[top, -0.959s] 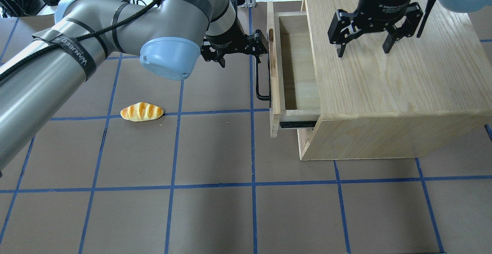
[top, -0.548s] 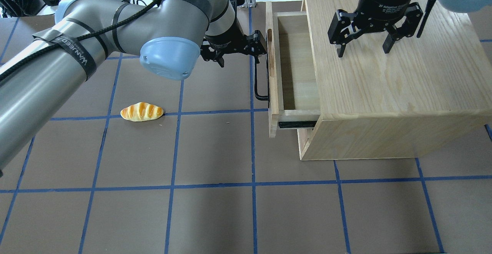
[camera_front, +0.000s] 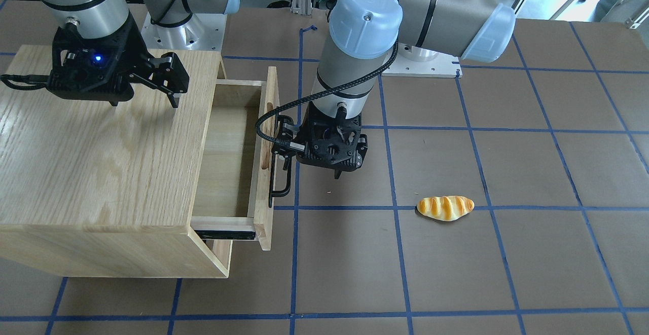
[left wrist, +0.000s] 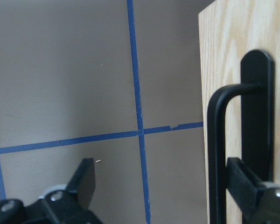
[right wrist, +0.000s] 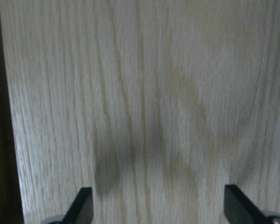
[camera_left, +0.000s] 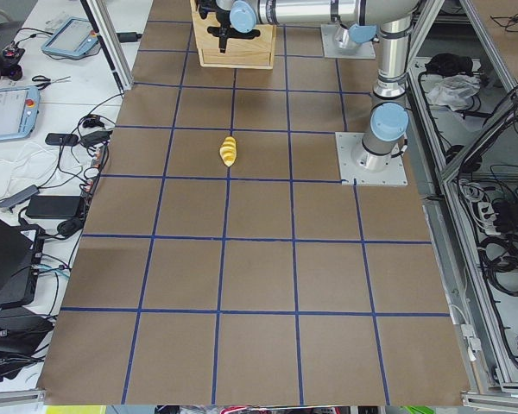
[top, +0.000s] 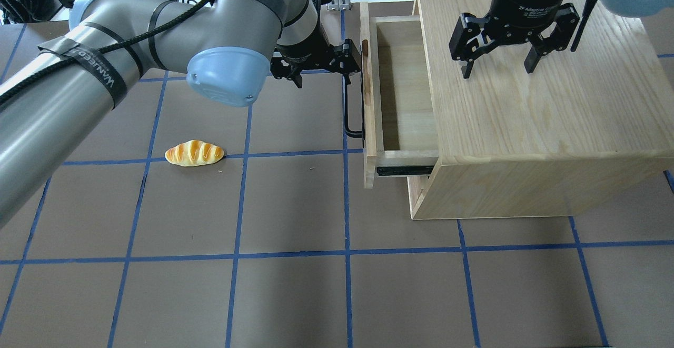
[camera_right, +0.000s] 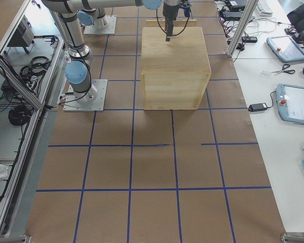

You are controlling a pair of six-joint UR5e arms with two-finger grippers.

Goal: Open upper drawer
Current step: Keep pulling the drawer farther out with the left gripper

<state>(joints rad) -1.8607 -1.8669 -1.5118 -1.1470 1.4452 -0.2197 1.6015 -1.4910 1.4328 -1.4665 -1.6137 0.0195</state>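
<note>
Brown table [top: 295, 206], blue tape lines cutting it into squares. On the robot's right side the big oak cabinet [top: 526, 127] sits flat on it. Well apart to its left, 1 golden bread roll [top: 194, 153] lies along a tape line. By the robot, 2 white base plates [camera_front: 436, 66] rest on the surface.

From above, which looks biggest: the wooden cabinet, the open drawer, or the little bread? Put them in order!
In the overhead view, largest to smallest:
1. the cabinet
2. the upper drawer, counting only the part sticking out
3. the bread, clearly the smallest
</note>
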